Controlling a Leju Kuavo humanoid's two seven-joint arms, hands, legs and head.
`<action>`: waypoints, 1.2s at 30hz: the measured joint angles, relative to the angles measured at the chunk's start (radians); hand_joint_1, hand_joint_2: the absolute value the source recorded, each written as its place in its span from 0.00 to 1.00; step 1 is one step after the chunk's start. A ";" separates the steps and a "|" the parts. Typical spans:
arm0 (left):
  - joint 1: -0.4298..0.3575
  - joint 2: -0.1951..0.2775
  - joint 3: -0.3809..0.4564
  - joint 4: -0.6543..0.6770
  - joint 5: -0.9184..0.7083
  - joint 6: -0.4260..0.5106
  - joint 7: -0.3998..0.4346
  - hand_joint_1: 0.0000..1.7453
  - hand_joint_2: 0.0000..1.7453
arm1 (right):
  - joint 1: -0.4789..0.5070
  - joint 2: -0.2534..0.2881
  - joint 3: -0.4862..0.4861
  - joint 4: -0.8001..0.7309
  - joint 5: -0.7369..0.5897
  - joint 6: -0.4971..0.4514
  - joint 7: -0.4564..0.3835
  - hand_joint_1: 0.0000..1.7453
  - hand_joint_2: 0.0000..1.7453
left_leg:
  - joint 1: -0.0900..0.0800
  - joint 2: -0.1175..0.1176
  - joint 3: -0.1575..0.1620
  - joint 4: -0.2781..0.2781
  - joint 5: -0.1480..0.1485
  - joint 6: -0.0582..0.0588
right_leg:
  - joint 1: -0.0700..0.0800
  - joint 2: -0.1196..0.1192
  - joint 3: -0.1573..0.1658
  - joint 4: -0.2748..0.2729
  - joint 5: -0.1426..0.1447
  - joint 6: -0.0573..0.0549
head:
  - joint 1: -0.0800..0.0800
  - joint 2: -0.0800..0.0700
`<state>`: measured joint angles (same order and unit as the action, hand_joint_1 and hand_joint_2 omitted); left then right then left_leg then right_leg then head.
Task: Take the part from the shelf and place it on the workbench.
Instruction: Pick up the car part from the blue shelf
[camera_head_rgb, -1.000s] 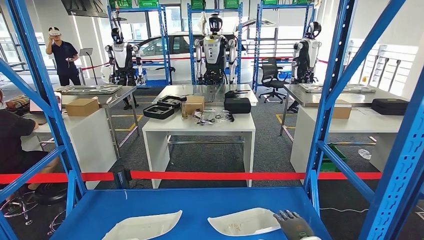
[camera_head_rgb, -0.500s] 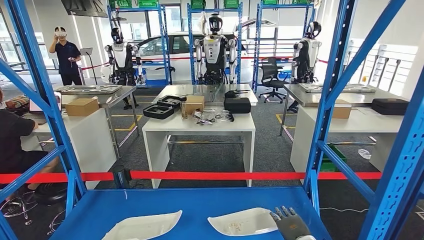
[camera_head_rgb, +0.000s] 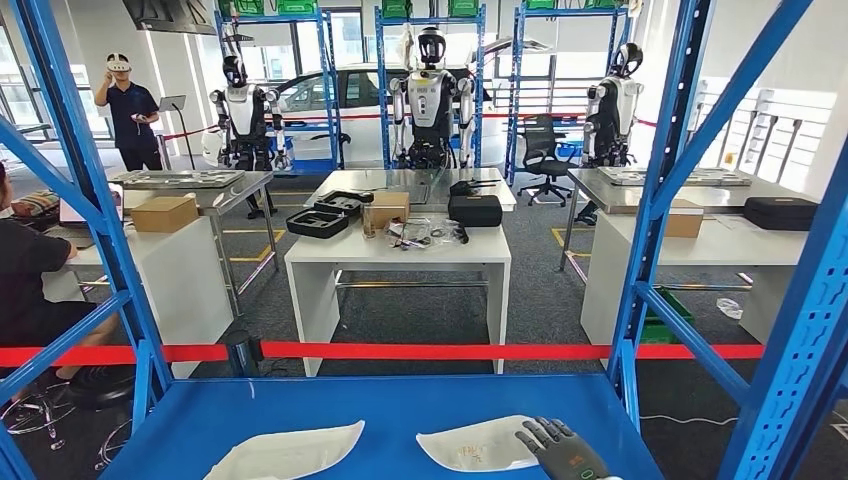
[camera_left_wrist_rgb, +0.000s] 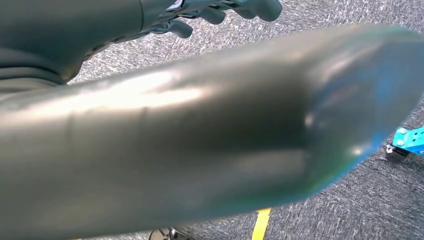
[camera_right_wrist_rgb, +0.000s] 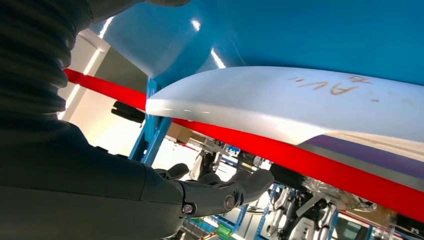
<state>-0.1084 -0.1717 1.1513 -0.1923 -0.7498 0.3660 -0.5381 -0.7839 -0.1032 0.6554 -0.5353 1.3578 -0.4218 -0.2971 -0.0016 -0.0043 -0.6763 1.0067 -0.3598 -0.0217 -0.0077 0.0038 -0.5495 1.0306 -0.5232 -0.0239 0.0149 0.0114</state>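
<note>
Leftward now, right robot hand (camera_head_rgb: 563, 453) overlaps scrawled white part (camera_head_rgb: 470, 445).

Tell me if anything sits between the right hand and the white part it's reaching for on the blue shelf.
Nothing visible does. In the head view the right hand is at the right end of the nearer white part on the blue shelf, fingers spread at its edge. The other white part lies apart, to the left.
</note>
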 joint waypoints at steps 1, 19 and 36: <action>0.000 0.000 -0.001 0.000 -0.001 -0.001 0.000 0.00 0.00 | 0.001 0.001 0.000 0.006 0.000 -0.006 -0.003 0.00 1.00 | 0.000 0.000 0.000 0.000 0.000 0.000 | 0.000 0.000 0.000 0.000 0.000 0.000 | 0.000 0.000; 0.000 0.000 -0.003 0.000 0.018 -0.014 -0.049 0.00 0.00 | -0.012 0.012 -0.001 0.058 -0.018 0.060 0.006 0.63 1.00 | 0.000 0.000 0.000 0.000 0.000 0.000 | 0.000 0.000 0.000 0.000 0.000 0.000 | 0.000 0.000; -0.001 0.002 -0.002 -0.001 0.037 -0.064 -0.147 0.00 0.00 | -0.004 0.005 -0.026 0.078 -0.052 0.064 0.010 1.00 1.00 | 0.000 0.001 0.001 0.001 -0.001 0.002 | 0.000 0.000 0.001 0.000 -0.001 0.001 | 0.000 0.000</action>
<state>-0.1089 -0.1694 1.1489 -0.1934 -0.7130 0.3025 -0.6851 -0.7879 -0.0978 0.6296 -0.4571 1.3057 -0.3582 -0.2871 -0.0012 -0.0030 -0.6757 1.0079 -0.3609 -0.0201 -0.0081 0.0040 -0.5487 1.0304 -0.5238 -0.0230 0.0149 0.0114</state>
